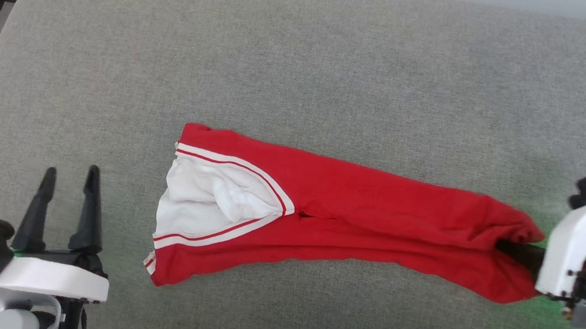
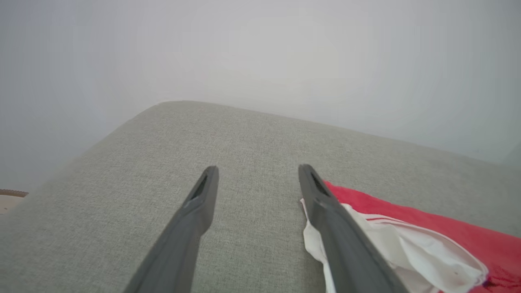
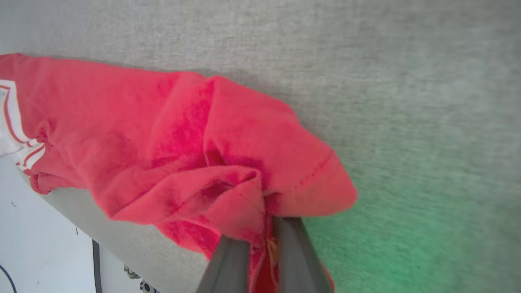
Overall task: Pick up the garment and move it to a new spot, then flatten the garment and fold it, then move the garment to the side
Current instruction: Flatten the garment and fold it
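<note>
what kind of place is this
Likely an indoor room, home or lab I cannot tell: a broad grey fabric cushion like a bed or sofa seat, a plain pale wall behind it, and a red jersey lying on it.

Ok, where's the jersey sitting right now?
In the head view the jersey lies stretched across the grey cushion, right end pinched in the right hand, white sleeve end near the open left hand.

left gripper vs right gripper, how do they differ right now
The left gripper is open; the right gripper is shut. The left gripper holds nothing; the right gripper pinches one end of the red garment. The left gripper sits near the garment's white end, the right gripper at the opposite end. Both have dark fingers.
</note>
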Available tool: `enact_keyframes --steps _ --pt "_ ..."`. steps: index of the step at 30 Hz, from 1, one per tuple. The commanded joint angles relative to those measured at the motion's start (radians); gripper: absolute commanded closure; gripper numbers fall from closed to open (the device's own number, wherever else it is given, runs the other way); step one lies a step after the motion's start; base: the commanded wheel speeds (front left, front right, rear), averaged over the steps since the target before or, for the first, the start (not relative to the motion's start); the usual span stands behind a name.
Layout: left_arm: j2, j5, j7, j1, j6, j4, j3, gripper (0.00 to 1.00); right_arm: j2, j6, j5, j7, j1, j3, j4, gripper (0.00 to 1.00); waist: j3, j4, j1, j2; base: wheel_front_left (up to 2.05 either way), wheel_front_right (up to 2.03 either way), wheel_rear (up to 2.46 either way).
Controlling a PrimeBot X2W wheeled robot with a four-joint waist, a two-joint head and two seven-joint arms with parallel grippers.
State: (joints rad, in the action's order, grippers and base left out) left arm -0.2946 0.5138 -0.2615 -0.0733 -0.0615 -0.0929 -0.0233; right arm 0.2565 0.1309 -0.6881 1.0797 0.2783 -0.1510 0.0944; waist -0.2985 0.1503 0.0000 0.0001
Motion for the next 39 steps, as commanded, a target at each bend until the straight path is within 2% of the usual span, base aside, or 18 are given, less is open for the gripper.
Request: enact_keyframes --steps 1,6,11,18,23,30,36,39 --pt "0.021 -0.029 -0.005 0.011 -0.021 -0.002 0.025 0.0 0.023 0.0 0.008 -0.019 0.013 -0.015 0.013 1.0 0.003 -0.003 0.0 -0.0001 0.0 0.0 0.0" --pt "0.084 -0.079 -0.005 0.015 -0.058 0.005 0.087 0.0 0.061 0.0 0.016 -0.038 0.021 -0.076 0.047 1.0 0.007 -0.018 0.0 -0.0001 0.0 0.0 0.0" --pt "0.117 -0.12 -0.005 0.012 -0.069 0.015 0.112 0.0 0.1 0.0 0.039 -0.051 0.044 -0.156 0.096 1.0 0.005 -0.039 0.0 -0.0001 0.0 0.0 0.0" --pt "0.109 -0.126 -0.004 0.008 -0.069 0.041 0.091 0.0 0.154 0.0 0.081 -0.074 0.078 -0.235 0.173 1.0 0.0 -0.063 0.0 -0.0001 0.0 0.0 0.0" --pt "0.101 -0.118 -0.005 0.012 -0.069 0.046 0.091 0.0 0.164 0.0 0.078 -0.075 0.108 -0.232 0.207 1.0 0.003 -0.082 0.0 -0.0001 0.0 0.0 0.0" --pt "0.112 -0.111 -0.005 0.035 -0.069 0.042 0.11 0.0 0.131 0.0 -0.027 -0.005 0.058 -0.168 0.053 1.0 0.026 -0.097 0.0 -0.0001 0.0 0.0 0.0" --pt "0.118 -0.106 -0.005 0.045 -0.069 0.03 0.107 0.0 0.049 0.0 -0.105 0.051 0.007 -0.108 -0.125 1.0 0.053 -0.085 0.0 -0.0001 0.0 0.0 0.0" --pt "0.119 -0.106 -0.005 0.048 -0.069 0.022 0.096 0.0 0.012 0.0 -0.104 0.065 -0.002 -0.059 -0.183 1.0 0.065 -0.067 0.0 -0.0001 0.0 0.0 0.0"
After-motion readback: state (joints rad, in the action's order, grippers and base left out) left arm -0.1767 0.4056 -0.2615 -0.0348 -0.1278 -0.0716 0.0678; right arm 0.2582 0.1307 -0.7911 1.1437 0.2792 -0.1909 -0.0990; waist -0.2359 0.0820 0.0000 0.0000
